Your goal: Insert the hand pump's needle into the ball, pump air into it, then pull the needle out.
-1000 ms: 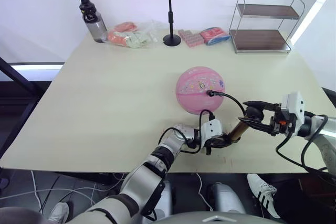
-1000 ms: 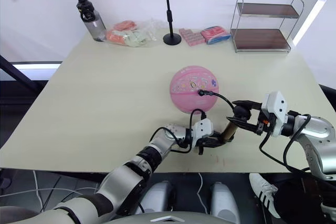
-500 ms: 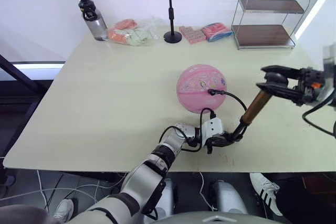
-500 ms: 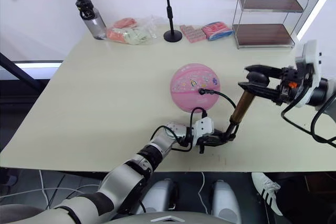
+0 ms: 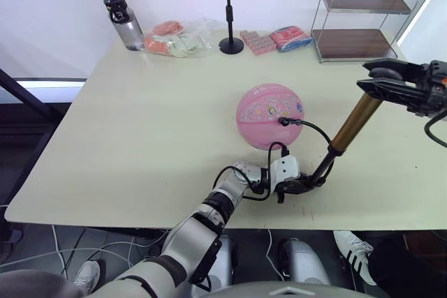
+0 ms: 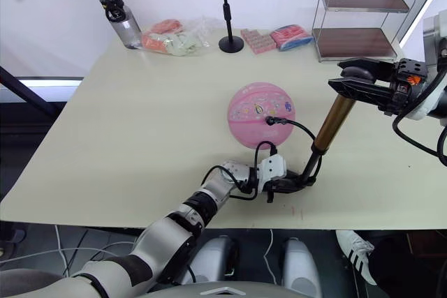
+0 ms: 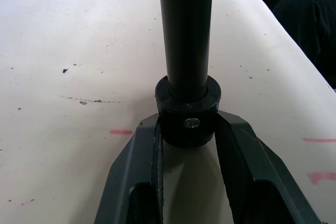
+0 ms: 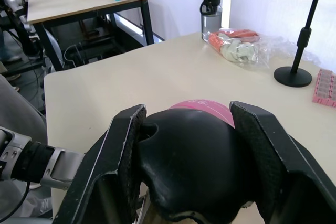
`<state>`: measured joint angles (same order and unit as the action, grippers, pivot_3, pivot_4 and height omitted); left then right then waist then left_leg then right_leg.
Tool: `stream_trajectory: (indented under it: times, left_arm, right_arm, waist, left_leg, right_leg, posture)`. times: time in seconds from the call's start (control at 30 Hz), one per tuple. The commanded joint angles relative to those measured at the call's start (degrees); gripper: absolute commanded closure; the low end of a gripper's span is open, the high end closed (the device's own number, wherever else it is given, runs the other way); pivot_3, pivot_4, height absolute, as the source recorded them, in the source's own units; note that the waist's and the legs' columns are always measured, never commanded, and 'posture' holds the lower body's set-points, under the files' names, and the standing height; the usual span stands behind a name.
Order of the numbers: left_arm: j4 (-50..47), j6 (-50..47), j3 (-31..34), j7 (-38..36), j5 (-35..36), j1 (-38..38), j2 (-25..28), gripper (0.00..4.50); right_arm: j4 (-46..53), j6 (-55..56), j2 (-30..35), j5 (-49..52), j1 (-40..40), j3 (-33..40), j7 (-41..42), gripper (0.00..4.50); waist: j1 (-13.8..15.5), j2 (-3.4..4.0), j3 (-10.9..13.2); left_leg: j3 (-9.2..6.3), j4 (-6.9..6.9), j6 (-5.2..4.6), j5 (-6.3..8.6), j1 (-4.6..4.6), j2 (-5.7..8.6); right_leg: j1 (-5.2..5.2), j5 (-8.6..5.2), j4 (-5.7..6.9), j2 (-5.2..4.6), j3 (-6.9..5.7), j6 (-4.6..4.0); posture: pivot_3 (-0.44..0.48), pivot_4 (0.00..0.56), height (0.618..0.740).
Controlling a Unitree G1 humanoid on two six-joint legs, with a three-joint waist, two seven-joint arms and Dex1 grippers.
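The soft pink rubber ball with small cartoon prints [image 5: 269,116] sat on the pale cream table [image 5: 140,123], right of its middle. A thin black flexible hose [image 5: 313,129] ran from a black fitting on the ball's near-right side, arched over to the right and dropped toward the low end of the slim gold-bronze hand pump [image 5: 354,122]. The needle itself was too small to make out at the fitting.

The pump stood tilted, its black base end near the front edge of the table and its top leaning up and to the right. The left gripper [image 5: 302,185] lay low on the table at the near edge, its two black fingers [image 7: 145,150] narrowed around the pump's black base collar, one finger on each side and touching it. The right gripper [image 5: 385,79] was raised on the right side of the scene, its fingers [image 8: 122,145] clamped on the rounded black T-handle [image 8: 189,161] at the pump's top.

At the far edge of the table stood a dark-capped grey water bottle [image 5: 121,20] on the left, clear bags of orange and pale items [image 5: 174,40] just right of it, a black stand with a round base [image 5: 231,43] near the middle, a pink pill-like tray [image 5: 254,41], a red and blue packet [image 5: 291,37], and a two-tier wire rack with brown shelves [image 5: 360,19] on the far right.
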<state>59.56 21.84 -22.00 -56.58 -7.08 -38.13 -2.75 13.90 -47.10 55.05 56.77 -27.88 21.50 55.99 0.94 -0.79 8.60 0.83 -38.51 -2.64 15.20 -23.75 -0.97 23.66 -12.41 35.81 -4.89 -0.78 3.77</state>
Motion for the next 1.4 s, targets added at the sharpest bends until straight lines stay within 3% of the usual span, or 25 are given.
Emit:
stream_trajectory:
  times: [0.03,0.23,0.37,0.67,0.87,1.17,1.4]
  left_arm:
    - [4.64,-2.86,-1.3,0.66,-3.05,2.34,1.69,3.5]
    - [4.67,-2.86,-1.04,0.9,-3.22,2.08,1.72,3.5]
    - [4.82,-2.79,-0.96,0.94,-3.22,1.98,1.73,3.5]
    - [5.01,-2.79,-0.89,1.12,-3.25,1.87,1.69,3.5]
    - [4.96,-2.81,-0.84,1.07,-3.21,1.93,1.73,3.5]
    - [4.88,-2.78,-0.84,1.02,-3.23,1.97,1.86,3.5]
    - [4.79,-2.74,-0.98,0.66,-3.2,2.16,1.98,3.5]
  right_arm:
    - [2.79,4.67,-1.21,-1.45,3.72,2.17,2.65,2.44]
    - [4.27,12.09,-6.72,-8.74,12.75,-3.5,2.87,2.45]
    - [2.87,17.52,-9.46,-14.13,17.16,-7.02,3.45,2.45]
    - [-4.87,30.99,-15.26,-26.42,25.09,-15.75,4.58,2.45]
    - [-9.45,38.47,-17.26,-32.34,26.16,-19.34,4.98,2.45]
    - [-6.57,36.52,-15.53,-28.05,23.86,-16.93,5.66,2.45]
    - [0.23,24.83,-8.29,-15.51,16.25,-7.16,5.7,2.45]
  waist:
    - [0.04,-0.04,-0.03]
    - [-0.25,-0.18,-0.33]
    - [-0.28,-0.71,-0.65]
    - [-0.18,-1.32,-1.22]
    - [-0.21,-1.27,-1.26]
    - [-0.21,-1.21,-1.25]
    - [-0.1,-0.66,-0.69]
  left_leg:
    - [-0.01,0.0,0.0,0.0,0.0,0.0]
    - [-0.04,-0.01,0.0,0.0,0.34,-0.1]
    - [-0.06,0.09,0.01,0.01,1.06,-0.3]
    - [-0.07,0.09,0.01,0.01,1.11,-0.35]
    - [-0.08,0.12,0.01,0.02,1.13,-0.38]
    - [-0.08,0.12,0.01,0.02,1.14,-0.39]
    - [-0.05,0.12,0.01,0.02,0.91,-0.32]
  right_leg:
    - [0.0,0.0,0.0,0.0,0.0,0.0]
    - [-0.3,-0.02,0.03,0.17,0.0,-0.02]
    - [-0.9,-0.28,0.0,0.33,-0.02,-0.25]
    - [-0.95,-0.23,0.0,0.33,-0.01,-0.35]
    - [-0.96,-0.24,-0.02,0.3,-0.03,-0.38]
    - [-0.97,-0.24,-0.02,0.3,-0.03,-0.38]
    - [-0.82,-0.23,-0.04,0.13,-0.03,-0.39]
  posture:
    - [0.0,0.15,0.74]
    - [0.0,0.15,0.74]
    - [0.0,0.15,0.74]
    - [0.0,0.15,0.74]
    - [0.0,0.15,0.74]
    - [0.0,0.15,0.74]
    - [0.0,0.15,0.74]
